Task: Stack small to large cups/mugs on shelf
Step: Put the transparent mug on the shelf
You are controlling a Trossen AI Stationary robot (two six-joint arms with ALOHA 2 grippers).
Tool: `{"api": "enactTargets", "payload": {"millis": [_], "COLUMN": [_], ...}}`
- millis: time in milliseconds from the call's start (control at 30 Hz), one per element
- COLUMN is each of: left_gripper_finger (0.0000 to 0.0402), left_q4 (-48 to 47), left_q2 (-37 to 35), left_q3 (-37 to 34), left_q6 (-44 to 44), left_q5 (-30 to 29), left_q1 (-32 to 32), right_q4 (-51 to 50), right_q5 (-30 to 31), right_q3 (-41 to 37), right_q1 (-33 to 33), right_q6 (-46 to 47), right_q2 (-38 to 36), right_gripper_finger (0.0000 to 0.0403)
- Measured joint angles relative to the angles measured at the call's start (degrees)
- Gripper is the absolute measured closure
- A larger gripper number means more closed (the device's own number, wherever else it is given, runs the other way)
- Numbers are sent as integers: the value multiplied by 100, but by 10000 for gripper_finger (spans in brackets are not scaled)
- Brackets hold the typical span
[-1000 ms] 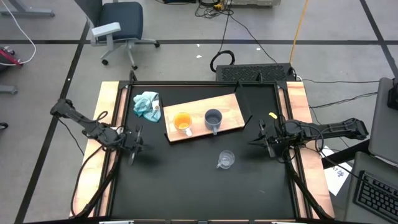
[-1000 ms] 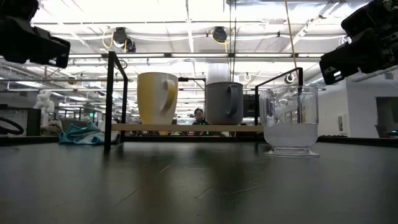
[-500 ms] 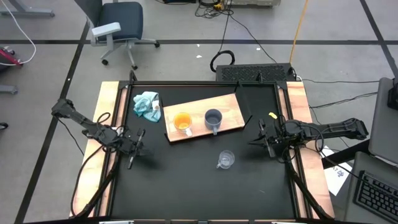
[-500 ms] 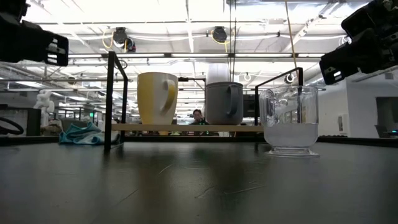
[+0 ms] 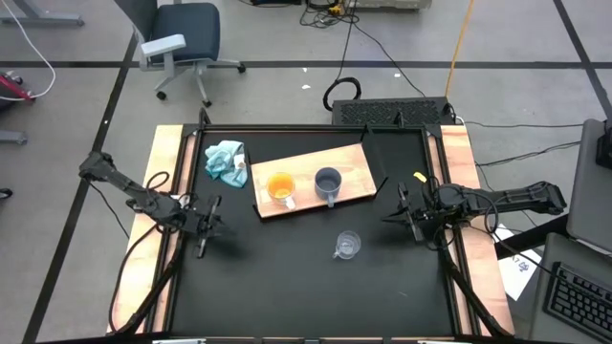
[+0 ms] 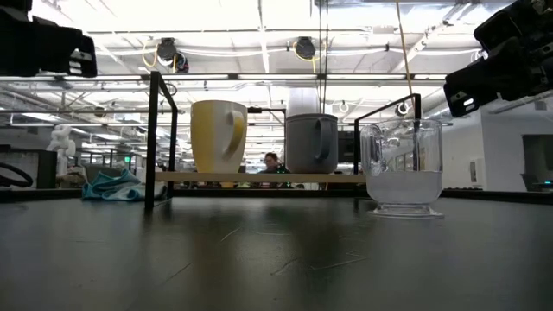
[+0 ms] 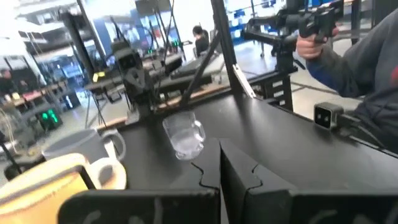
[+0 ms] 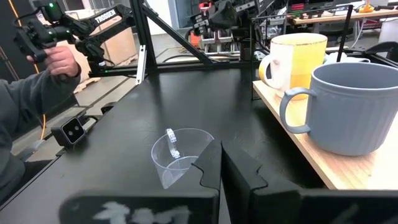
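Observation:
The light-wood shelf [image 5: 356, 162] lies on the black table. The orange mug [image 5: 280, 187] and the grey-blue mug [image 5: 328, 182] stand upright on it, side by side. The clear glass cup [image 5: 346, 246] stands on the table in front of the shelf, and also shows in the low view [image 6: 403, 167]. My left gripper [image 5: 215, 227] hovers shut and empty above the table's left side, to the left of the cup. My right gripper [image 5: 394, 217] hovers shut and empty at the right side. Both wrist views look toward the glass cup [image 7: 184, 135] [image 8: 177, 155].
A light-blue cloth [image 5: 227, 160] lies at the far left, beside the shelf. Pale wooden rails [image 5: 163, 191] run along both table sides, and black frame posts [image 6: 156, 138] stand at the far edge. A person's hand [image 8: 57, 57] with a controller shows beyond the table.
My left gripper has risen a little above the table's left side, staying shut. The mugs, the glass cup and my right arm have kept still.

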Motion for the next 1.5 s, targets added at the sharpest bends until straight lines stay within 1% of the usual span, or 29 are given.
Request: {"api": "enactTargets", "payload": {"millis": [133, 233, 300, 433, 467, 567, 600, 700, 767, 1100, 1300, 1433, 1500], "left_gripper_finger": [401, 401, 401, 401, 401, 401, 401, 401, 401, 401, 400, 401, 400], "left_q4": [98, 64, -32, -331, -366, -354, -346, -349, -352, -450, -512, -510, -508], "left_q2": [0, 2, 2, 2, 2, 2, 2, 2, 9, 9, 9, 9, 9], "left_q3": [0, 0, 0, 0, 0, 0, 0, 0, 0, 0, 0, 0, 0], "left_q6": [211, 217, 122, -191, -277, -430, -492, -774, -999, -1061, -1059, -1059, -1059], "left_q5": [-149, -267, -186, 330, 554, 1483, 1685, 2098, 2243, 2191, 2041, 2039, 2037], "left_q1": [130, 469, 795, 1464, 1621, 1964, 2054, 2228, 2294, 2319, 2319, 2319, 2319], "right_q4": [0, 0, 0, 2, 2, 2, 2, 2, 2, -3, -14, 282, 519], "right_q5": [0, 1, 2, 0, 0, 2, 2, 1, 1, 0, 0, -39, -184], "right_q3": [0, 0, 0, -2, -2, -2, -2, -2, -3, -4, -4, -4, 2], "right_q1": [0, 0, 0, 0, 0, 0, 0, 0, 0, 0, 0, 0, 0], "right_q6": [-13, -24, -28, -20, -20, -19, -19, -17, -17, -33, -81, -81, -101], "right_q2": [0, 0, 0, 0, 0, 0, 0, 0, 0, 0, 0, 1, 69], "right_gripper_finger": [403, 403, 403, 403, 403, 403, 403, 403, 403, 403, 403, 403, 403]}}
